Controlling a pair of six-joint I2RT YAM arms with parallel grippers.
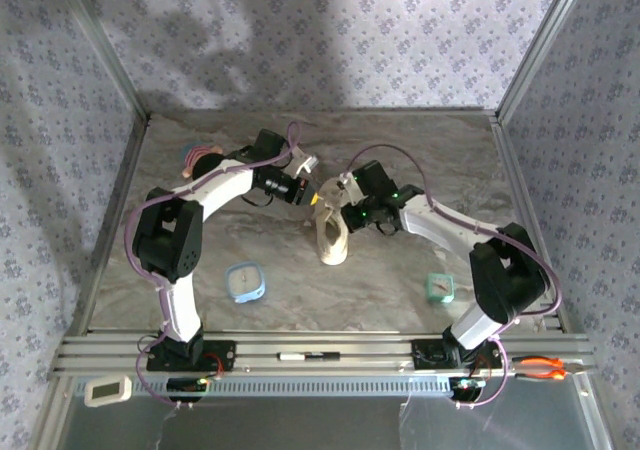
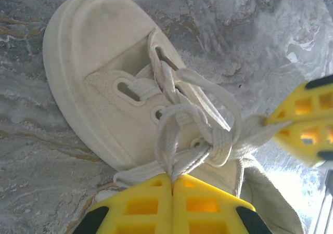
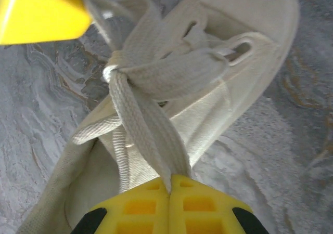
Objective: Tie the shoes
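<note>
From above, the small cream cloth shoe lies midway on the grey marble table. The left gripper and right gripper meet at its far end, their tips too small to make out. At the left wrist, yellow fingers squeeze shut on the flat pale laces. At the right wrist, fingers pinch another strand, and the heel is cut off.

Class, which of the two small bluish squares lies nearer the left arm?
The larger, light-blue square, beside the left arm; the smaller teal one lies by the right arm.
</note>
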